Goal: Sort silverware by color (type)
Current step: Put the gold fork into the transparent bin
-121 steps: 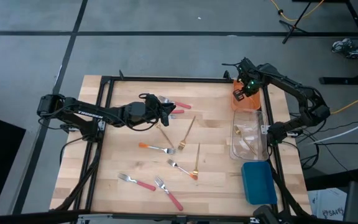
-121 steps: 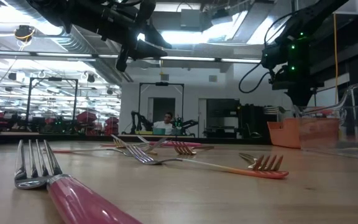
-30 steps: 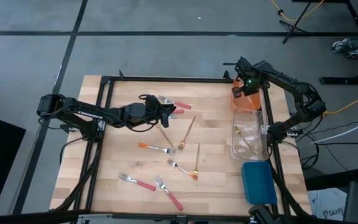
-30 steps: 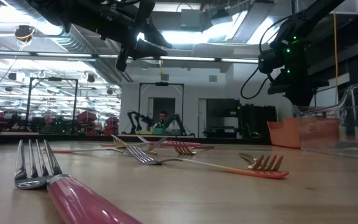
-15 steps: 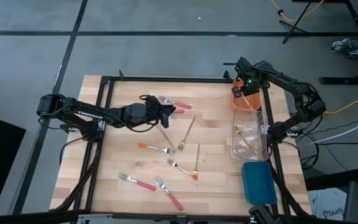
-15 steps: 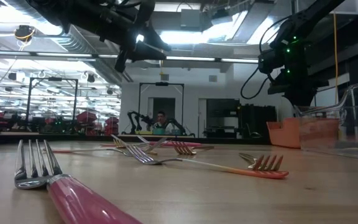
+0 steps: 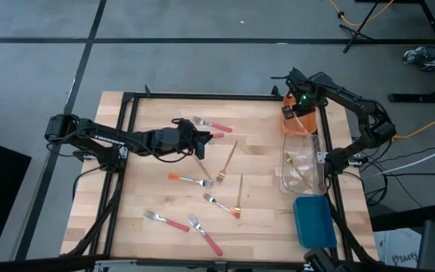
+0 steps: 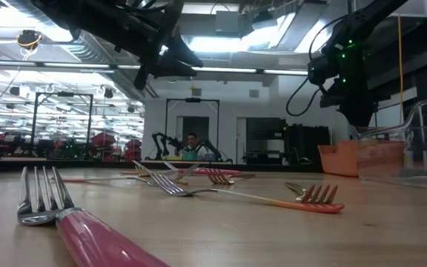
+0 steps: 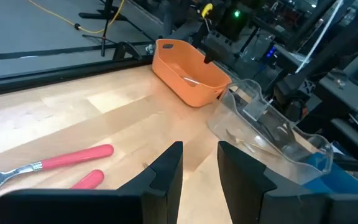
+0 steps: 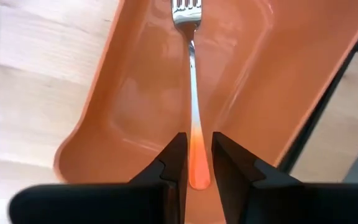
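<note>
The right gripper hangs over the orange bin at the table's far right corner w/ an orange-handled fork lying in the bin, its handle end between the fingers, which look only slightly apart; I judge the fork is let go, but can't tell for sure, so it should open fully and lift straight up before moving away, so the handle doesn't catch. The left gripper, jaws apart and holding nothing, hovers near the far edge by the pink-handled forks; approx. ten utensils remain on the table.
</note>
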Available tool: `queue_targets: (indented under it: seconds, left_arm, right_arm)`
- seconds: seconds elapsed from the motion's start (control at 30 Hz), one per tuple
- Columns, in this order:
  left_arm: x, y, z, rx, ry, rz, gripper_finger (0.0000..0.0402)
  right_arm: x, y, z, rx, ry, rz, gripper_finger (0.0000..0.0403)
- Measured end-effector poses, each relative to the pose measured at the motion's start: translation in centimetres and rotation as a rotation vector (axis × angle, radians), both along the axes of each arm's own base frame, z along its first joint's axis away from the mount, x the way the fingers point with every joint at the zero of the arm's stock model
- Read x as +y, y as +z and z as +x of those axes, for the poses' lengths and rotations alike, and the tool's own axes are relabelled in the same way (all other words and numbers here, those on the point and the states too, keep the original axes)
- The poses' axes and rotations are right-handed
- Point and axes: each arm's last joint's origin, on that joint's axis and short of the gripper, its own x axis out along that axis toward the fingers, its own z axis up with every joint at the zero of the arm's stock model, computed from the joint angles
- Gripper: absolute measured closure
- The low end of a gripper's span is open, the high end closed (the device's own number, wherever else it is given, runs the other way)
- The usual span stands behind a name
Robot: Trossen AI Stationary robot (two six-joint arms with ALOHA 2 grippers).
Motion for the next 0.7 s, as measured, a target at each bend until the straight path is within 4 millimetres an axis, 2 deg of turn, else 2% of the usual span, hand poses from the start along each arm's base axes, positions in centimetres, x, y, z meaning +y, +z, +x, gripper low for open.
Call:
queue_targets:
  seconds: [0.23, 0.33, 0.53, 0.7]
  left_arm:
    - [-1.0, 0.0, 0.0, 0.022, -0.050, 0.044, 0.0308]
    - [-1.4, 0.0, 0.1, 0.021, -0.063, 0.045, 0.0308]
    - [-1.7, 0.0, 0.1, 0.021, -0.076, 0.046, 0.0308]
    - [-1.8, 0.0, 0.1, 0.021, -0.078, 0.046, 0.0308]
  right_arm:
    - [-0.4, 3.9, 0.3, -0.013, 0.028, -0.030, 0.0339]
    - [-0.3, 5.9, 1.1, -0.052, 0.064, -0.077, 0.0339]
    - [1.6, 9.3, 4.7, -0.173, 0.326, -0.175, 0.0339]
    - [3.9, 10.2, 8.3, -0.239, 0.627, -0.276, 0.0339]
